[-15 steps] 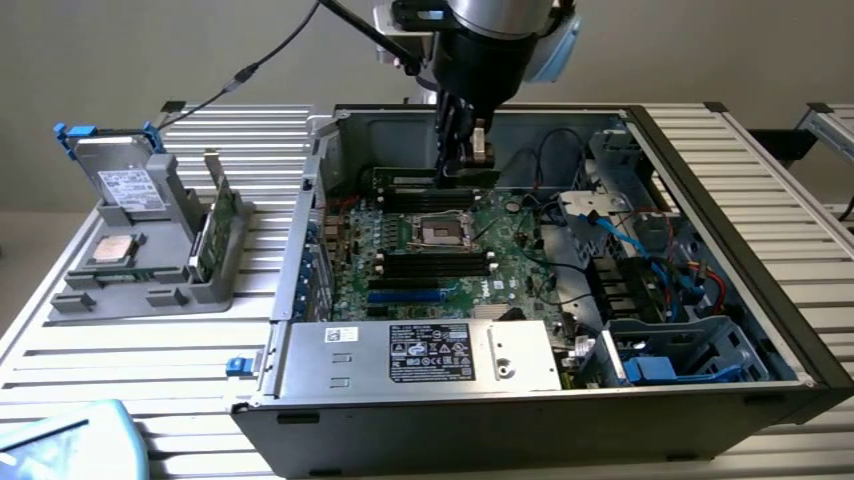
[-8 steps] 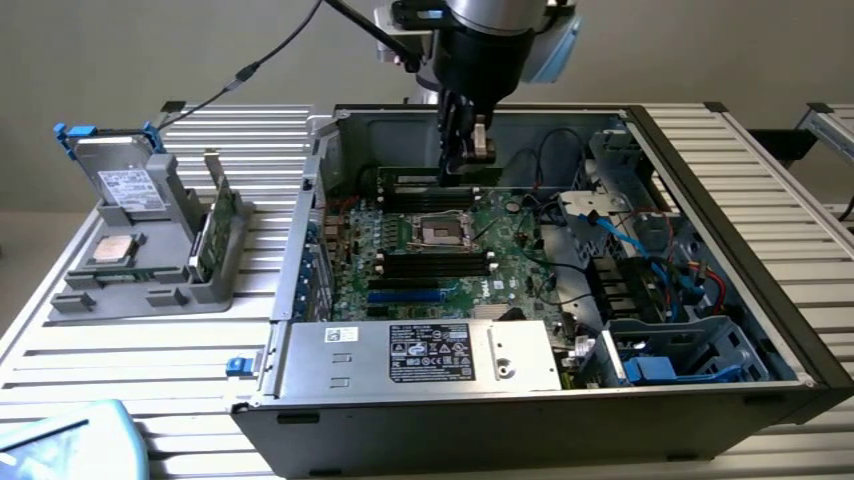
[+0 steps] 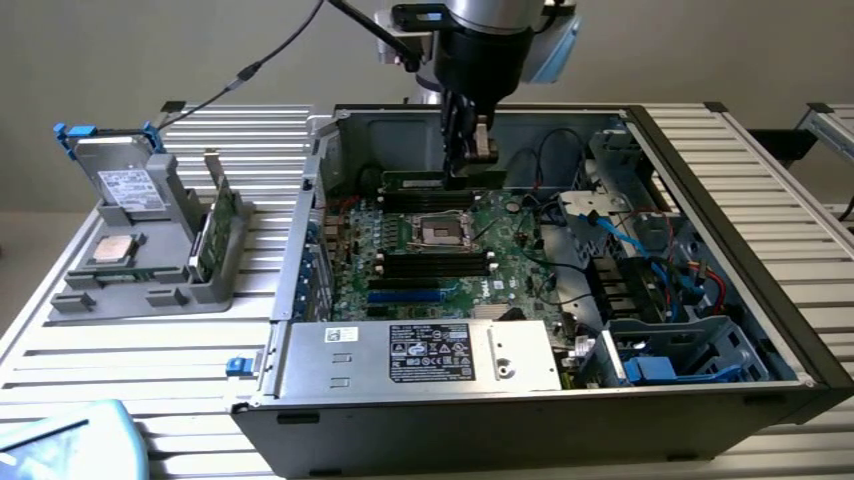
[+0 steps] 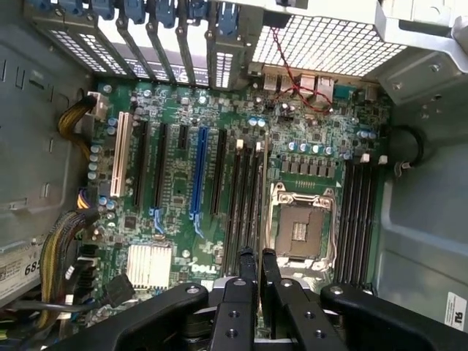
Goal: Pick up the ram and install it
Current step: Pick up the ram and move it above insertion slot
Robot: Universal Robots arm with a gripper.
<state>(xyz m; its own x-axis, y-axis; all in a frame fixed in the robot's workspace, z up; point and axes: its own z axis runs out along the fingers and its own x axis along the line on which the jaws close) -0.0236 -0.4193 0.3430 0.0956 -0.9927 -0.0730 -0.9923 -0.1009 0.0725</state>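
The ram [image 3: 430, 182], a long thin green stick, lies level under my gripper [image 3: 469, 158], which is shut on its upper edge. It hangs inside the open computer case [image 3: 747, 240], well above the motherboard [image 3: 514, 250], over the gap between the near memory slots and the empty processor socket [image 3: 441, 232]. In the wrist view the ram [image 4: 263, 190] appears edge-on as a thin strip running out from between the black fingers [image 4: 247, 267], beside the slots [image 4: 245, 197] next to the socket [image 4: 300, 227].
A grey holder [image 3: 134, 285] on the exterior view's left carries a hard drive [image 3: 130, 188], a silver processor chip [image 3: 115, 250] and a green card with a bracket [image 3: 216, 225]. The power supply [image 3: 427, 352] sits at the case front. Cables and drive cages [image 3: 667, 290] crowd the right.
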